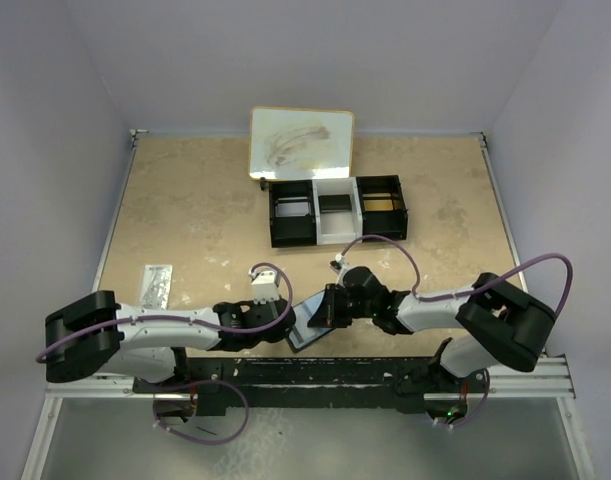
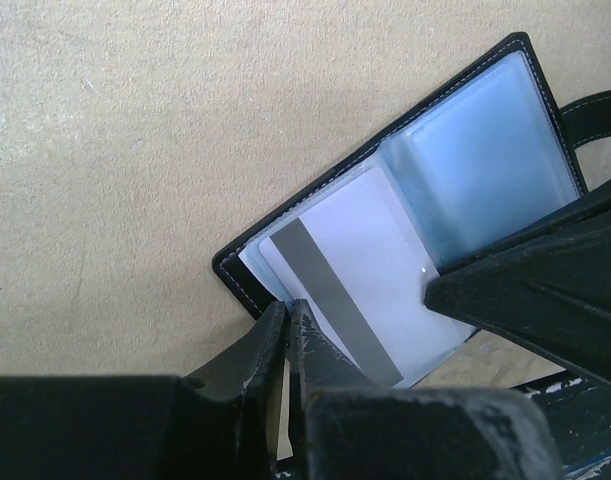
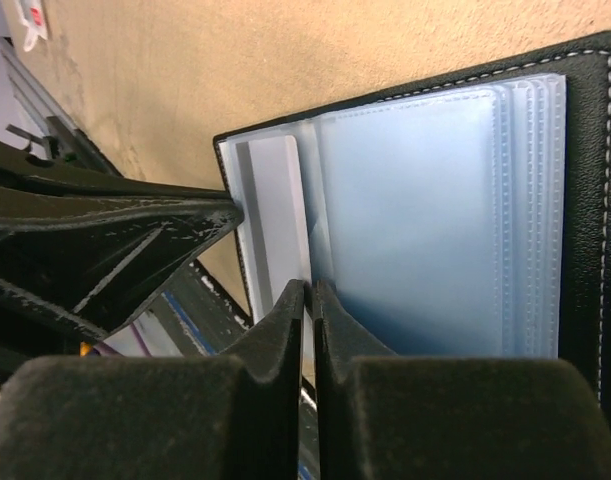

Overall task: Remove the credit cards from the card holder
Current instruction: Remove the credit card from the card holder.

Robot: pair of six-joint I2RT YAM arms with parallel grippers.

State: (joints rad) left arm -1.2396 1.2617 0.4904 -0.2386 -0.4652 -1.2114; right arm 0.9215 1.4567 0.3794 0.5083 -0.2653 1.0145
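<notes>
Left wrist shows the left gripper (image 2: 288, 315) shut at the edge of the white card (image 2: 355, 260), the right gripper (image 3: 312, 295) closing at the card's inner edge; next, probably slide the card out.

matt black leather-like card holder (image 2: 405, 215), glossy clear plastic pockets (image 3: 415, 220).

At the front edge of the table (image 1: 185, 215), between left gripper (image 1: 285, 322) and right gripper (image 1: 323, 310): card holder (image 1: 307, 328), a card (image 2: 357, 285) in one pocket. Behind it: three-compartment tray (image 1: 337, 212); behind that, whiteboard (image 1: 301, 142). Far left: small packet (image 1: 157, 285).
</notes>
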